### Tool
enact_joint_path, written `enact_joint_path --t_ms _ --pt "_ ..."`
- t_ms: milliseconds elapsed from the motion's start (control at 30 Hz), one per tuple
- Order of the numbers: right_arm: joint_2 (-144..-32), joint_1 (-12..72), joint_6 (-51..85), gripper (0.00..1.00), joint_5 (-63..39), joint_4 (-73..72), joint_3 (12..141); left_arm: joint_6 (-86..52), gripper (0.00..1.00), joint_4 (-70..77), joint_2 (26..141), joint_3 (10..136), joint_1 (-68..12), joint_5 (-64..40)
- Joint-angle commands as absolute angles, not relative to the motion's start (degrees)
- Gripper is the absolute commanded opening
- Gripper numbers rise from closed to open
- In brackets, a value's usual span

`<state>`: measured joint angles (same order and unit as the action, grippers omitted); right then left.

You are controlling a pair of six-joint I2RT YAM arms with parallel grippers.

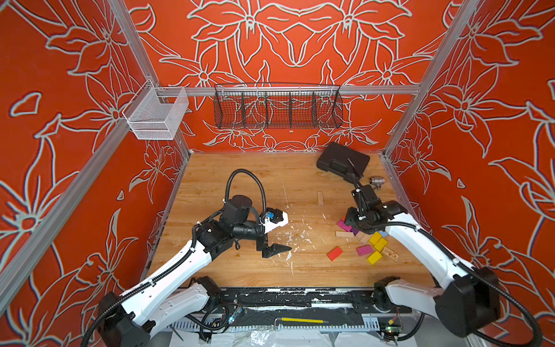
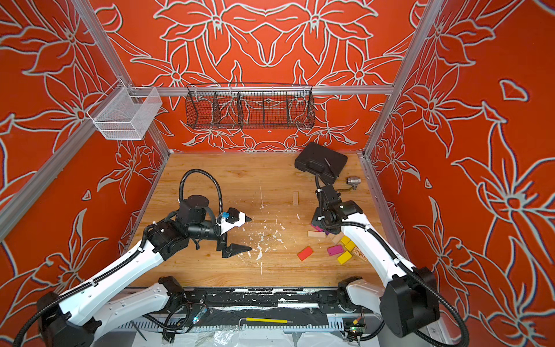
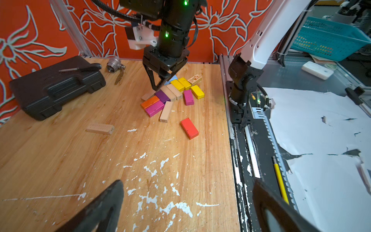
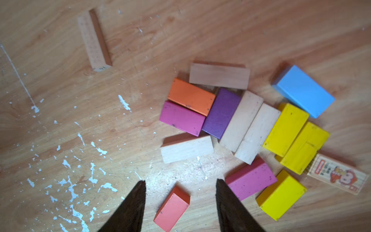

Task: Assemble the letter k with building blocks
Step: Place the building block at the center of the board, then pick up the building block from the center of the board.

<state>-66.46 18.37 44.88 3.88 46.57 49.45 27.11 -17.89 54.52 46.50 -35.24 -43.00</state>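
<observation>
Though partly hidden under the right arm (image 1: pixel 402 231) in both top views, counted in the right wrist view: fifteen building blocks (image 4: pixel 241 120) on the desk (image 1: pixel 240 180). Five plain wood blocks (image 4: pixel 219 75), three yellow blocks (image 4: pixel 285 129), two magenta blocks (image 4: pixel 181 118), one orange block (image 4: pixel 190 96), one purple block (image 4: pixel 220 113), one light blue block (image 4: pixel 303 91), one red block (image 4: pixel 172 209), one printed block (image 4: pixel 337 174). Heaped at 4 o'clock from desk centre, except the lone plain block (image 1: pixel 320 198) at 2 o'clock. Printed block uncovered beside a yellow one. Right hand (image 4: pixel 180 180) released, empty, above the heap. Left hand (image 1: pixel 288 234) spread wide, empty, at 9 o'clock from the heap.
</observation>
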Motion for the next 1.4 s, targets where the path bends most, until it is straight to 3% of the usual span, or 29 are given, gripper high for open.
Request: enact_joint_path --t_ms 0,400,1000,1367 --pt "-66.2 18.4 54.0 0.57 4.2 43.1 46.7 28.6 0.97 -18.1 54.9 47.8 -36.3 -44.9" --pt "-78.1 18.3 81.5 0.55 -5.5 41.5 43.7 28.9 0.97 -19.6 55.2 48.5 -36.7 -43.3" --pt "-84.3 17.2 83.5 0.55 -0.2 39.7 48.0 29.4 0.97 -19.8 55.3 48.2 -37.2 -43.3" --pt "-88.1 14.9 83.1 0.61 -3.6 36.9 47.8 29.8 0.97 -20.0 55.5 48.1 -37.3 -43.3"
